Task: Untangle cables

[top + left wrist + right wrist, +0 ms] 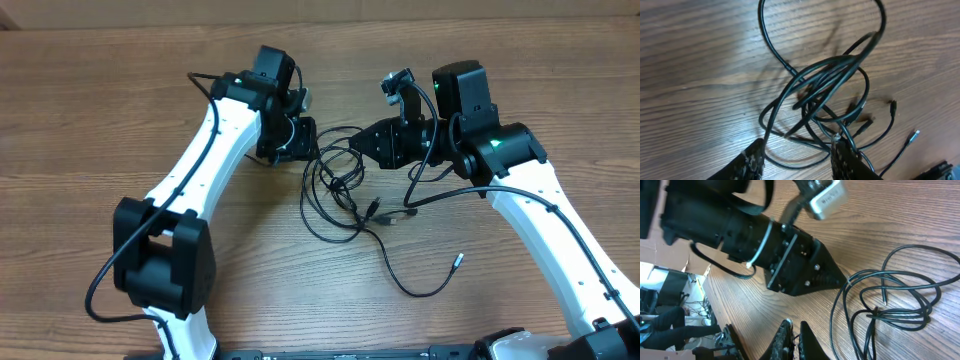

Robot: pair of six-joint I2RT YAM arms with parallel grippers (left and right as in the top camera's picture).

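Black cables (830, 70) lie in tangled loops on the wooden table (90, 130), mid-table between both arms. The left gripper (797, 146) is spread, hanging above the cables. The right gripper (794, 327), just right of the tangle, is pressed together.

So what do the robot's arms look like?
The left arm and right arm are white tubes with chunky black joints, a black wire along each, and a small green light. The left gripper and right gripper are black, each with two textured fingers.
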